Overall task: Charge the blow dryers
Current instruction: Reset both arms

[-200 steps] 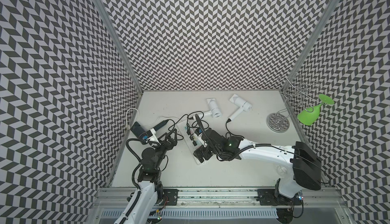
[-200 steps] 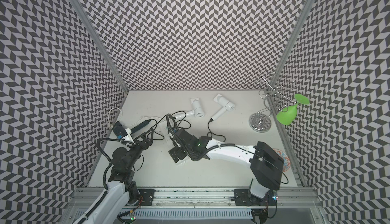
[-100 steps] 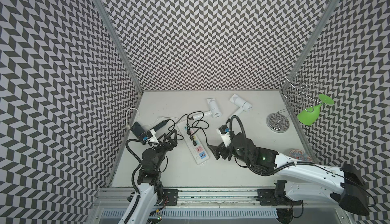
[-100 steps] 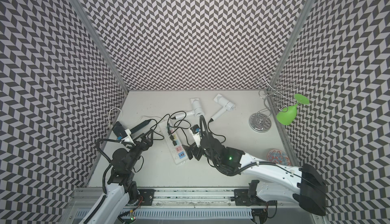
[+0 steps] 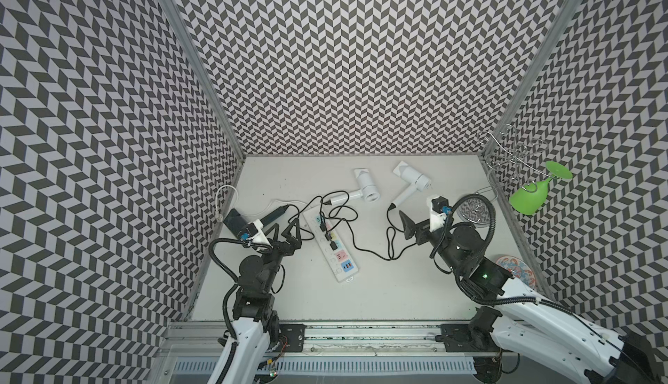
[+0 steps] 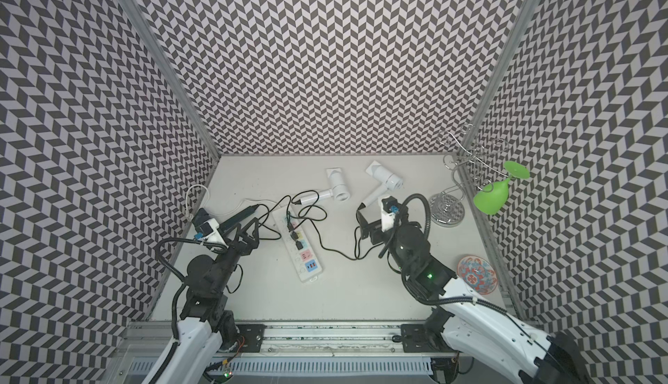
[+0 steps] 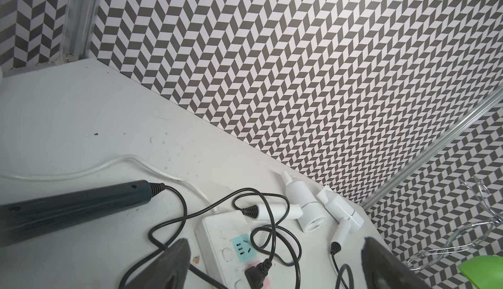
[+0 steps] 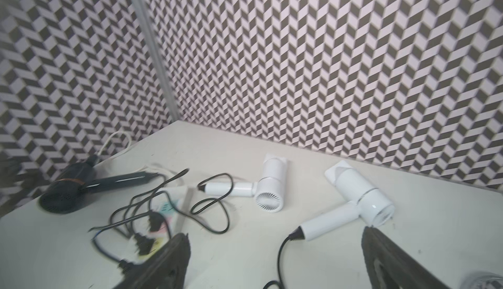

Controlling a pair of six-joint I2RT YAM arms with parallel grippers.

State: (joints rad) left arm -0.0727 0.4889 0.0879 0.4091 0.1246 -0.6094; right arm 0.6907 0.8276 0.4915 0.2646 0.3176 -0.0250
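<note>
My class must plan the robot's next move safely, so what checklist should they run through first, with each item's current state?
1. Left pincer open and empty: ok.
2. Right pincer open and empty: ok.
3. Three black plugs sit in the long white power strip with pastel sockets: ok.
4. Plugs pushed fully home: cannot tell.
5. Strip's thin white cable reaching an outlet: cannot tell.

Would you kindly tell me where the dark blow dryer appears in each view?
In a top view: dark blow dryer by the left wall.
In a top view: same place, handle pointing toward the power strip.
Left wrist view: only its handle, cord end toward the strip.
Right wrist view: whole dryer, close to the left wall.
Shared landmark: the power strip, seen in all four.
</note>
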